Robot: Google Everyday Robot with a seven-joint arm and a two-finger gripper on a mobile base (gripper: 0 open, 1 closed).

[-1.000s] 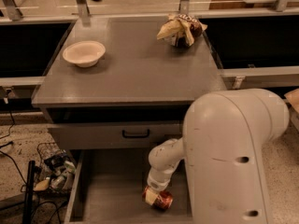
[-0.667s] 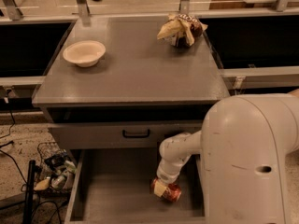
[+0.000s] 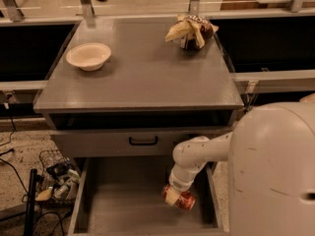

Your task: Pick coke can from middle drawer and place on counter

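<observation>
Speckled flooring (image 3: 17, 151) runs down the left, with a wire basket (image 3: 55, 177) of odds and ends and some black cables sitting on it beside the cabinet. Up top, the grey desk (image 3: 142, 82) fills the middle of the camera view. A pale bowl (image 3: 88, 56) sits upright near its left edge, and a crumpled brown-and-yellow snack bag (image 3: 191, 31) is at the far right corner, well apart from the bowl. Below the desk edge there's a dark gap, then a grey front panel (image 3: 98, 144) with a black handle (image 3: 143, 140). Down below that, the middle drawer (image 3: 123, 203) is pulled right out, its flat grey floor on show. And here's the action: the white arm (image 3: 197, 154) bends down from the big white robot body (image 3: 275, 171) on the right and reaches into the drawer's right half. The gripper (image 3: 174, 196) is low over the drawer floor, and the jaws are clamped on the coke can (image 3: 186, 201), a pale finger crossing its red side. The can is tipped over on a slant, not upright, inside the drawer near the right wall, with the desk well above it.
</observation>
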